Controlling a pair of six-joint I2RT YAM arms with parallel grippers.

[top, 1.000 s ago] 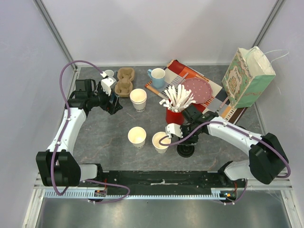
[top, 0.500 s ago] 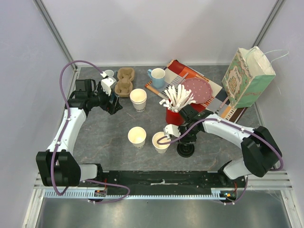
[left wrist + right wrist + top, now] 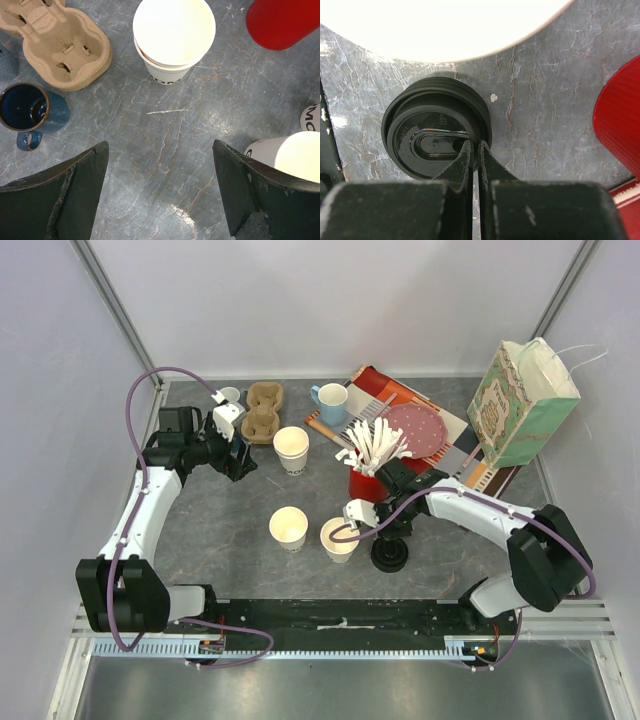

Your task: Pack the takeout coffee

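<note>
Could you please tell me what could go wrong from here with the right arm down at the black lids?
1. The right gripper has its jaws nearly together on only the thin near edge of the top black lid; it may slip or tilt when lifted.
2. That lid seems to sit on a stack of lids, so more than one may come up.
3. The open paper cup stands close beside the stack; the arm could knock it over.

Right wrist: cup (image 3: 440, 25) cut off by top edge, washed out; red cup (image 3: 620, 120) cut by right edge; near rim of lid (image 3: 415, 125) covered by right claw (image 3: 474, 146); a pinch on it cannot be told.
Left wrist: carrier (image 3: 60, 50) cut at top-left; second cup (image 3: 295, 155) half hidden behind a finger (image 3: 260, 200) of left claw (image 3: 160, 146).
</note>
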